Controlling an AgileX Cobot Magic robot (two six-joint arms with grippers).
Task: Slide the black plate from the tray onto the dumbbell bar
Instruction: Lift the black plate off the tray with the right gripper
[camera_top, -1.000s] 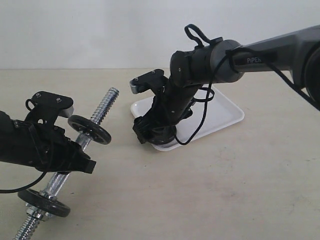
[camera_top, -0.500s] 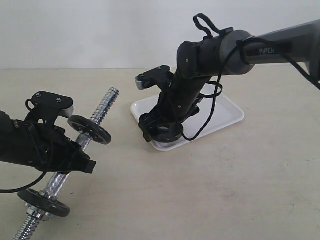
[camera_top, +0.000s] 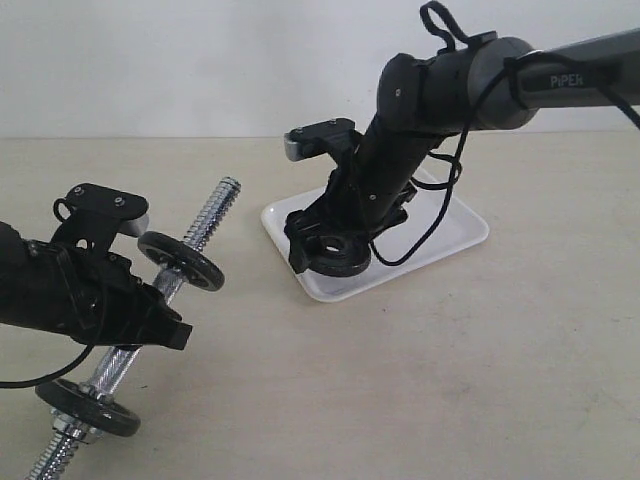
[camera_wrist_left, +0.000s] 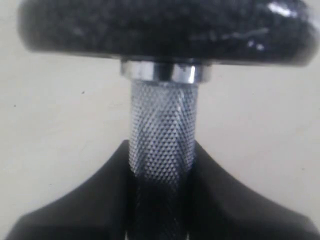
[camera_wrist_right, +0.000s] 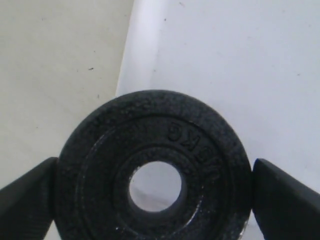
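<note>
My right gripper is shut on the black plate and holds it tilted just over the tray, near its front left corner. In the right wrist view the plate fills the space between the fingers, and white tray shows through its hole. My left gripper is shut on the dumbbell bar, which slants up with its bare threaded end toward the tray. Two wider black discs sit on the bar. The left wrist view shows the knurled bar clamped between the fingers.
The second wide disc and a collar nut sit at the bar's low end near the table's front left. The beige table extends in front of and to the right of the tray. A loose black cable hangs from the right arm over the tray.
The right arm has risen and drawn back to the right, lifting the plate off the tray's front corner and tipping it so its hole shows. The left arm and the bar stayed still.
</note>
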